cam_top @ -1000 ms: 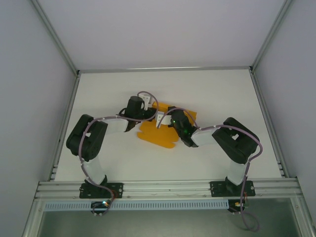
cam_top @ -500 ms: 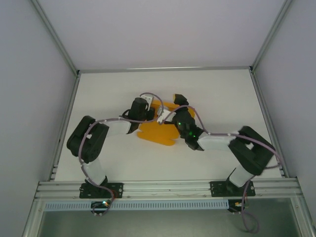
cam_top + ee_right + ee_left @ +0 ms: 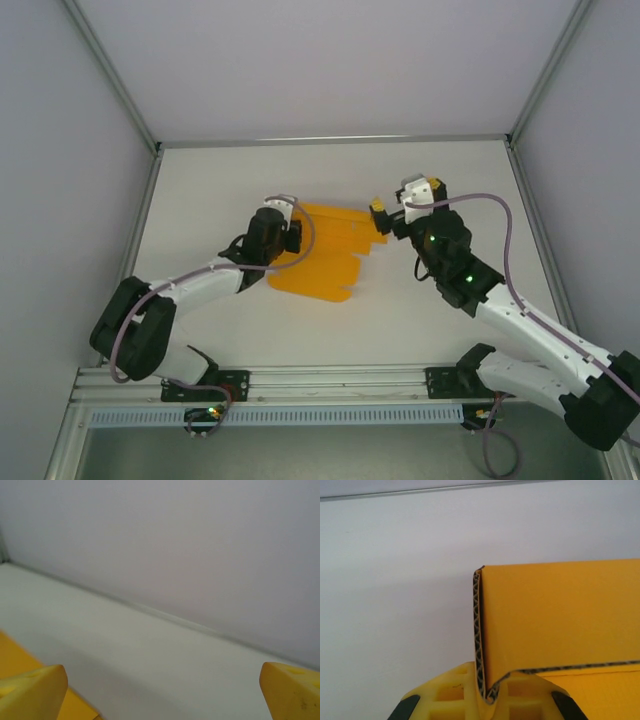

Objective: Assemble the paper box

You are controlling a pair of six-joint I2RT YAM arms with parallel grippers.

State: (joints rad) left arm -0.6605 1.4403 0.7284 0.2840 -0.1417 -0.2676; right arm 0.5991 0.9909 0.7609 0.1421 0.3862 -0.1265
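1. Firmly, the left hand (image 3: 487, 698) is pinched down on a folded corner of the paper box (image 3: 560, 620). Its yellow fingers (image 3: 445, 697) have the card's edge clamped between them.
2. The right hand (image 3: 160, 690) stands wide and holds nothing. In the overhead view it hovers (image 3: 405, 200) just beside the sheet's far right corner.
3. The paper box (image 3: 325, 255) is a die-cut orange sheet not yet formed. It lies mostly flat near the middle of the desk (image 3: 450, 160), between the two arms, with the left hand (image 3: 290, 232) at its left edge and one flap raised there.
4. The cut edge shows corrugated fluting, so the sheet is probably light and fairly stiff across its panels. It should bend readily at the scored creases, and hard pinching would likely crush its edges.
5. Good holds look to be flap edges close to a crease, with the other hand pressing down a neighbouring panel, since a light sheet may slide on the smooth desk.
6. No brand, label or writing can be read on the visible orange faces.
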